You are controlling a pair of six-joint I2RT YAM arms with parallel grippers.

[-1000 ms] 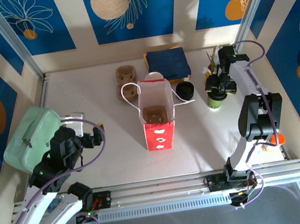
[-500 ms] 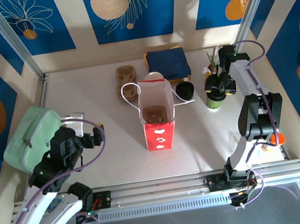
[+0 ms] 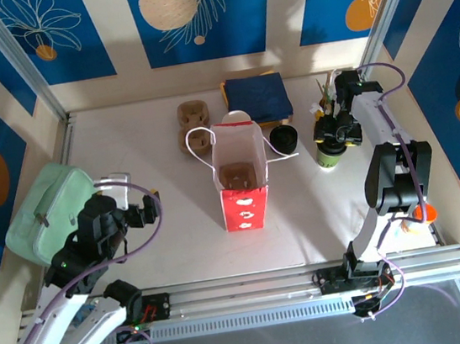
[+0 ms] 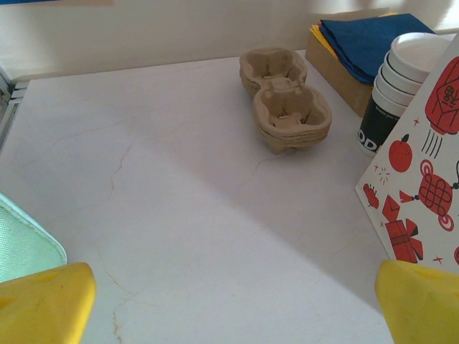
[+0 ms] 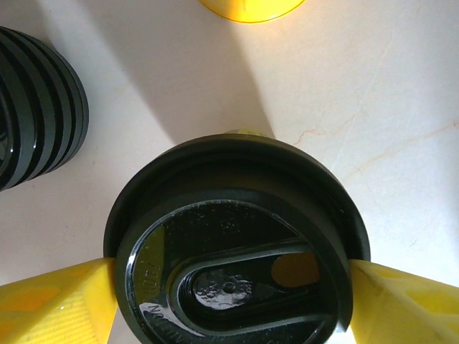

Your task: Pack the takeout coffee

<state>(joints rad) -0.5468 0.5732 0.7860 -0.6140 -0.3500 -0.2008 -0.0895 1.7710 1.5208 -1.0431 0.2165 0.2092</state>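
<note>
The takeout coffee (image 5: pixel 233 244) fills the right wrist view from above, its round black lid glossy; in the top view its green side (image 3: pixel 327 157) shows on the table at the right. My right gripper (image 5: pixel 233 301) hangs straight over it, and its yellow fingers (image 5: pixel 50 297) press the lid's rim from both sides. The red-and-white paper bag (image 3: pixel 241 175) stands open mid-table with a brown tray inside. My left gripper (image 4: pixel 233 308) is open over bare table, far left of the bag.
A stack of black lids (image 3: pixel 283 138) sits between bag and coffee. A yellow cup of sticks (image 3: pixel 323 99) stands just behind the coffee. Pulp carriers (image 4: pixel 287 107), stacked white cups (image 4: pixel 401 79) and blue napkins (image 3: pixel 258 99) lie behind the bag. A green pouch (image 3: pixel 48 209) sits far left.
</note>
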